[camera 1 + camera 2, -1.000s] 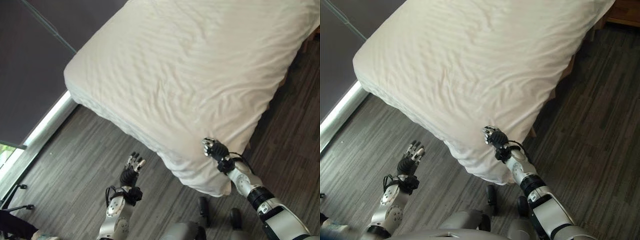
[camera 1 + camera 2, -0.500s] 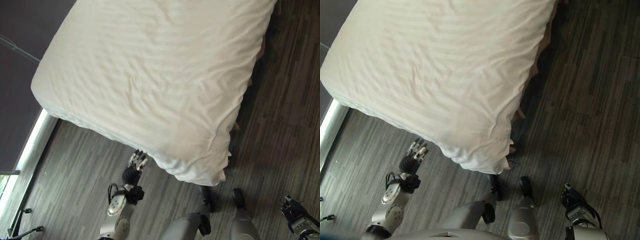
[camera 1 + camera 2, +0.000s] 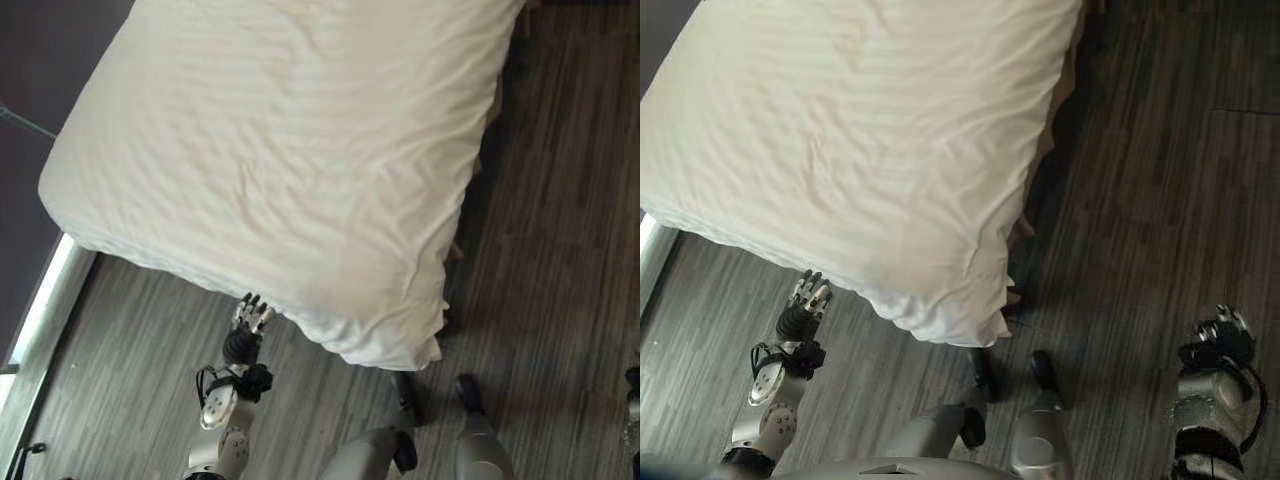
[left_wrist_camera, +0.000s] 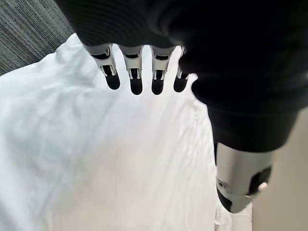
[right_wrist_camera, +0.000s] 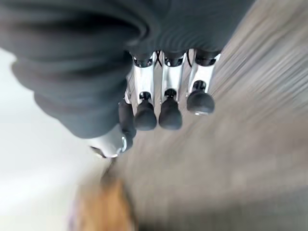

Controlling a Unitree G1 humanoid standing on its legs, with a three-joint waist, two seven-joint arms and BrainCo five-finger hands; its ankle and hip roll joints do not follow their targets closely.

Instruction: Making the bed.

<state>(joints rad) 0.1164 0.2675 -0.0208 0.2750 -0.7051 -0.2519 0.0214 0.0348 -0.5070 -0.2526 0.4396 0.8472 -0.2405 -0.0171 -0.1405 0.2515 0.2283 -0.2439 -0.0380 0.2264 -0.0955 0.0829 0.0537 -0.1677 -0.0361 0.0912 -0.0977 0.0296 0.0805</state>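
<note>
While its fingers hang straight and relaxed, the left hand (image 3: 248, 318) hovers at the near edge of the white duvet (image 3: 290, 150) covering the bed, holding nothing. Well apart over the dark wood floor (image 3: 1140, 200), the right hand (image 3: 1218, 338) is loosely released too, empty.

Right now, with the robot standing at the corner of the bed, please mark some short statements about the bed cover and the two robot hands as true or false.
1. A white cover lies over the bed. True.
2. The left robot hand is beside the cover's lower edge, fingers straight. True.
3. The right robot hand holds the cover's corner. False: it is over the wooden floor, away from the bed, holding nothing.
4. A pillow lies on the cover. False: nothing lies on it.
5. The cover's corner hangs toward the floor. True.
</note>
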